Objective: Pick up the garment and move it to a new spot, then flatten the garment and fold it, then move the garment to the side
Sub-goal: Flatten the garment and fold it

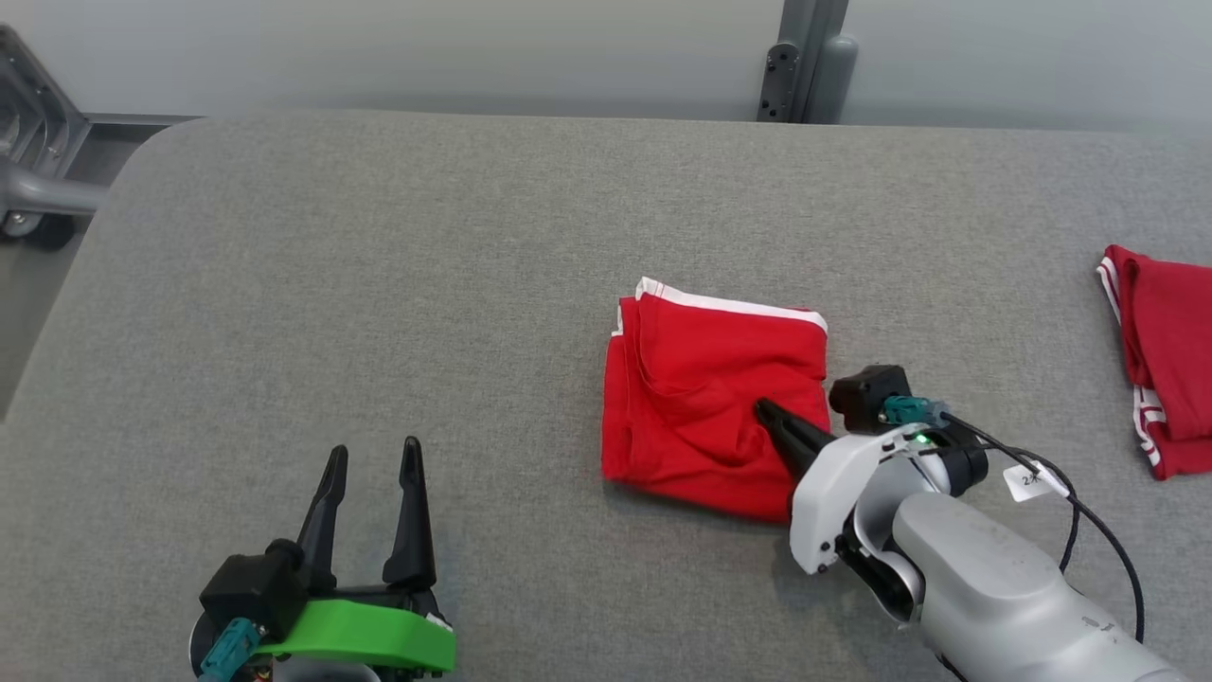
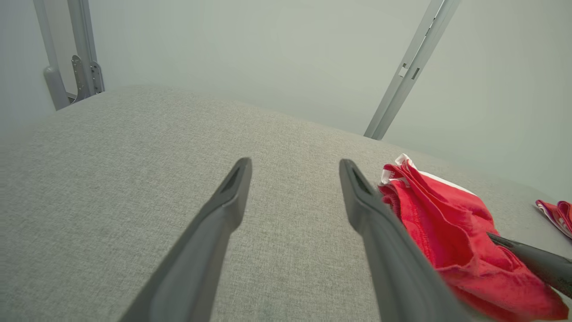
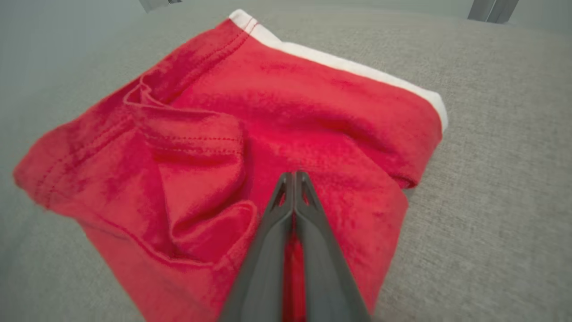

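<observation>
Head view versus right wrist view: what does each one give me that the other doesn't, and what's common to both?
Head view adds the left gripper, open at lower left, apart from the cloth, and a second red garment far right on the grey table. Right wrist view adds close detail: the right gripper, tips closed together over the folded garment, seams and creases clear; whether cloth is pinched is unclear. Both show that folded garment, its white band, the right gripper on it and the table.
</observation>
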